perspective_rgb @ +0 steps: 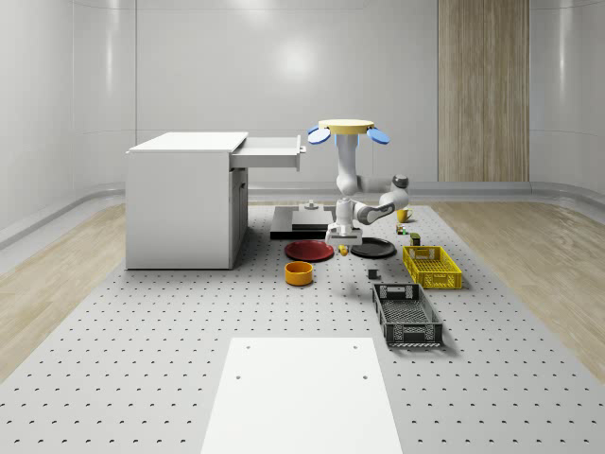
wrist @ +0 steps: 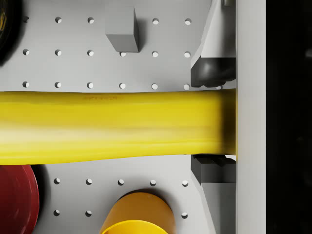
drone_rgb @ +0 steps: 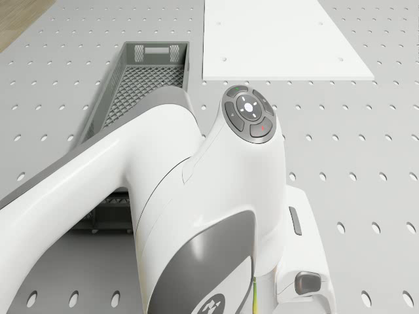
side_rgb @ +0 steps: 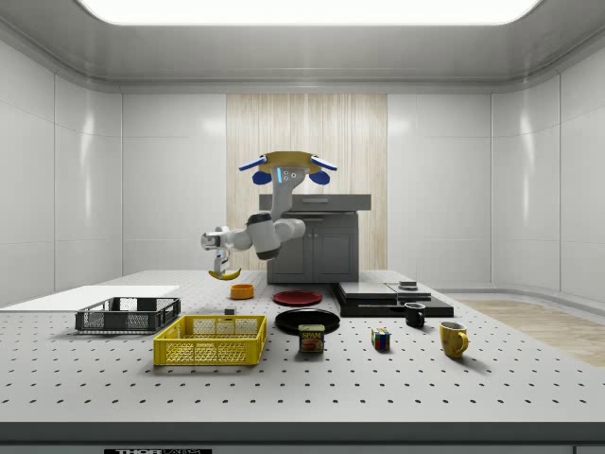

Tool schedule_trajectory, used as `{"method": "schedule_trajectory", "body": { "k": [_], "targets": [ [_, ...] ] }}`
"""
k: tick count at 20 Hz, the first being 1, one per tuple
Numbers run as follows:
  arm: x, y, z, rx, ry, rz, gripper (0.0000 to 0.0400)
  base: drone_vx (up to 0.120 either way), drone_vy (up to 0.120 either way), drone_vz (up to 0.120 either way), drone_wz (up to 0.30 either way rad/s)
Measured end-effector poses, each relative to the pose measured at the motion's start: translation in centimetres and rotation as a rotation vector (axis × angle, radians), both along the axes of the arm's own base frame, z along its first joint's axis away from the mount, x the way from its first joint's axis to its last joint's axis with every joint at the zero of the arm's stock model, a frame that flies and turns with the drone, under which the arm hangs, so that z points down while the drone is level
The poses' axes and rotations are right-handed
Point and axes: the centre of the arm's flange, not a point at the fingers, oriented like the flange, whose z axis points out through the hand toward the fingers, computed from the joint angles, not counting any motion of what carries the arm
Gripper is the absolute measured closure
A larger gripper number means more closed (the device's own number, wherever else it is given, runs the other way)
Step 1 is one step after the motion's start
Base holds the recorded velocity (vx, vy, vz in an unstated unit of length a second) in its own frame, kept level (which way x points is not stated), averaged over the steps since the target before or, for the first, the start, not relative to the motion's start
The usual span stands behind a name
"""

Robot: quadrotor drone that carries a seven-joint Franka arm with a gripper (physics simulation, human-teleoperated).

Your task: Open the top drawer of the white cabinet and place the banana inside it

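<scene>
Hovering: drone (perspective_rgb: 346, 127) above worktop (perspective_rgb: 189, 359) beside white cabinet (perspective_rgb: 181, 203) | top drawer (perspective_rgb: 272, 152) open | tool (side_rgb: 223, 267) clamped on banana (wrist: 112, 126), lifted above orange bowl (side_rgb: 242, 290)

I saw bright, even light from a ceiling panel (side_rgb: 307, 9), soft glare on the back wall (perspective_rgb: 298, 61), faint shadows.
</scene>
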Motion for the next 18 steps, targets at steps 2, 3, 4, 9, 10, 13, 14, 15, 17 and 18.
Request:
{"method": "schedule_trajectory", "body": {
  "k": [2,3,4,9,10,13,14,15,17,18],
  "targets": [
    [0.0,0.0,-0.08,0.0,0.0,0.0,0.0207,-0.12,0.0,0.12,0.0],
    [0.0,0.0,-0.11,0.0,0.0,0.0,0.0207,-0.12,0.0,0.12,0.0],
    [0.0,0.0,-0.14,0.0,0.0,-0.001,0.0207,-0.12,0.0,0.12,0.0],
    [0.0,-0.01,-0.2,0.0,0.0,-0.003,0.0207,-0.12,0.0,0.12,0.0],
    [0.0,-0.01,-0.21,0.0,0.0,-0.003,0.0207,-0.12,0.0,0.12,0.0],
    [0.0,-0.01,-0.22,0.0,0.0,-0.003,0.0207,-0.12,0.0,0.12,0.0],
    [0.0,-0.01,-0.22,0.0,0.0,-0.003,0.0207,-0.12,0.0,0.12,0.0],
    [0.0,-0.01,-0.22,0.0,0.0,-0.003,0.0207,-0.12,0.0,0.12,0.0],
    [0.0,-0.01,-0.22,0.0,0.0,-0.003,0.0207,-0.12,0.0,0.12,0.0],
    [0.01,-0.01,-0.22,0.0,0.0,-0.004,0.0207,-0.12,0.0,0.12,0.0]
  ]
}}
